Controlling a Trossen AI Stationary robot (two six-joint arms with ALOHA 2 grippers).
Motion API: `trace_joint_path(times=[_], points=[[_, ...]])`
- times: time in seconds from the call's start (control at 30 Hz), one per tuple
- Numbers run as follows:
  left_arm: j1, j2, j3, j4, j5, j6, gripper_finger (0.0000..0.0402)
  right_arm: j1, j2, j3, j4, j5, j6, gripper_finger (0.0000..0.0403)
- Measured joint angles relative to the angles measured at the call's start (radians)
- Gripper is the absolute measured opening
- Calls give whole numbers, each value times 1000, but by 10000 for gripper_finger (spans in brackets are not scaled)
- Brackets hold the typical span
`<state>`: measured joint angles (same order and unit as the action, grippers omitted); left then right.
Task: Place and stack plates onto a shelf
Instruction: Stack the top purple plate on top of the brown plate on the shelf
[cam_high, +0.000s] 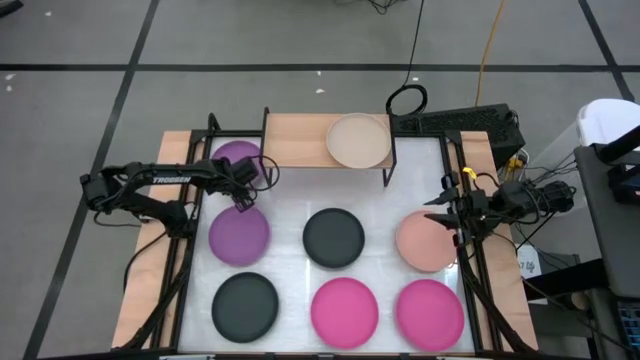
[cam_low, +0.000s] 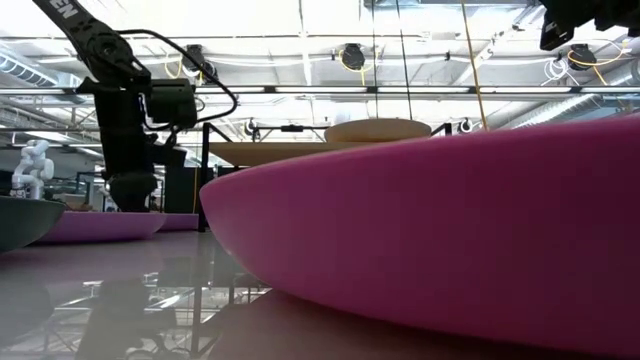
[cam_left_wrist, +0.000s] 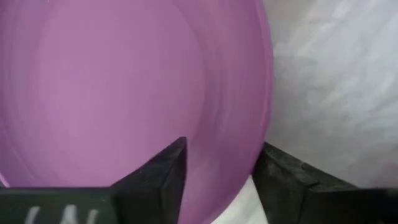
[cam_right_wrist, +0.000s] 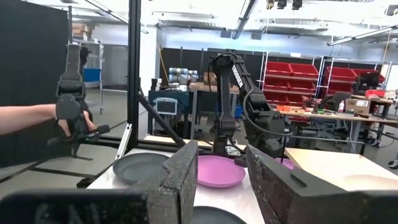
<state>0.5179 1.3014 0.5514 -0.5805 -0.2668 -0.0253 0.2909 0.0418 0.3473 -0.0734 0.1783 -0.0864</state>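
Note:
My left gripper (cam_high: 243, 197) points down, open, over the near rim of a purple plate (cam_high: 240, 237) lying flat on the table. In the left wrist view its fingers (cam_left_wrist: 168, 171) stand on either side of that rim (cam_left_wrist: 245, 171), one over the plate's inside and one outside. A second purple plate (cam_high: 236, 158) lies in front of the first. The light-wood shelf (cam_high: 295, 138) carries a beige plate (cam_high: 358, 141). My right gripper (cam_high: 437, 212) is open (cam_right_wrist: 222, 158), held level above the far edge of a pale pink plate (cam_high: 425, 242). My left gripper stands astride the purple plate's near rim from above, one finger inside and one outside. I cannot tell whether either finger touches it. The plate lies flat on the table.
Two black plates (cam_high: 333, 237) (cam_high: 245, 306) and two hot pink plates (cam_high: 345, 308) (cam_high: 430, 310) lie flat on the white table. Black frame bars (cam_high: 180, 260) run along both table sides. A person's hand (cam_right_wrist: 37, 118) holding a grip shows in the room beyond the table.

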Motion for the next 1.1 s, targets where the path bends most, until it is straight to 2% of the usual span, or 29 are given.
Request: trace_joint_path(times=[0.3,0.4,0.5,0.73,0.9,1.0,1.1], points=[[-1,0,13,-10,-2,8,17,0,0,0,-7,1,7,121],[-1,-11,51,-53,5,-5,12,0,0,0,-9,1,15,121],[-1,-34,132,-164,-4,-47,11,0,0,0,-12,2,15,121],[-4,-134,360,-440,-169,-183,10,0,0,0,-11,3,15,121],[-50,-199,504,-417,-180,-150,10,0,0,0,-9,3,14,121],[-124,-194,598,-351,-172,-109,10,0,0,0,-4,6,9,121],[-208,-155,688,-247,-121,-43,10,0,0,0,-2,7,-2,121]])
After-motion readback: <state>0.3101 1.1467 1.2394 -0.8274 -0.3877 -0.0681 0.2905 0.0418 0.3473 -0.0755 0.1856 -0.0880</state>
